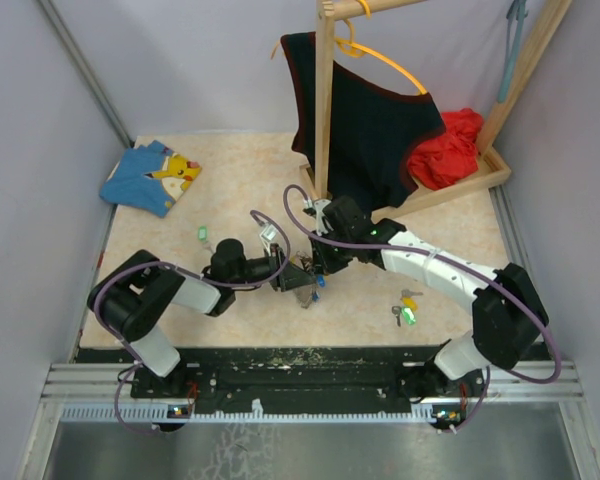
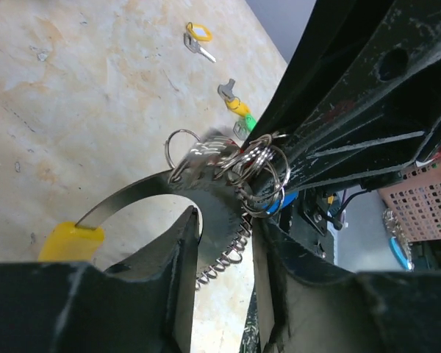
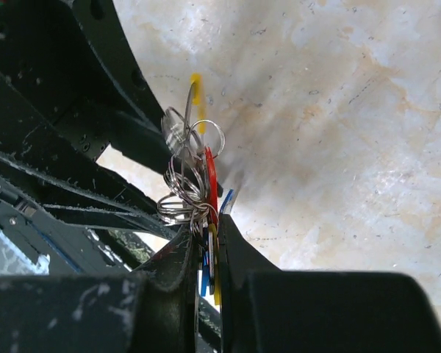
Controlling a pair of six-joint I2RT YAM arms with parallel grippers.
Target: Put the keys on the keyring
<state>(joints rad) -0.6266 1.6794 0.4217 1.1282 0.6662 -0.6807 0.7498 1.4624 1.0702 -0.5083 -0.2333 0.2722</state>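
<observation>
The keyring (image 3: pixel 185 193), a bunch of silver wire rings with red, blue and yellow plastic tags, stands upright out of the right fingers (image 3: pixel 242 257). These are pressed together on its tags with only a slit between them. The left fingers (image 2: pixel 178 257) stand partly apart. The keyring's curved steel band (image 2: pixel 132 198) and a coiled silver chain (image 2: pixel 224 261) pass through the gap, the chain along one finger's inner face. Beige marbled tabletop (image 2: pixel 73 110) shows through the rest of the gap.

The left wrist view shows the band's yellow tip and, farther off, loose silver keys (image 2: pixel 198 38) with yellow and green heads. The top view places those keys beside the right arm. It alone shows one green-tagged key (image 1: pixel 202 235) just beyond the left arm. Farther back are a blue cartoon-print cloth (image 1: pixel 145 180) and a black garment (image 1: pixel 365 130) on an orange hanger (image 1: pixel 395 60).
</observation>
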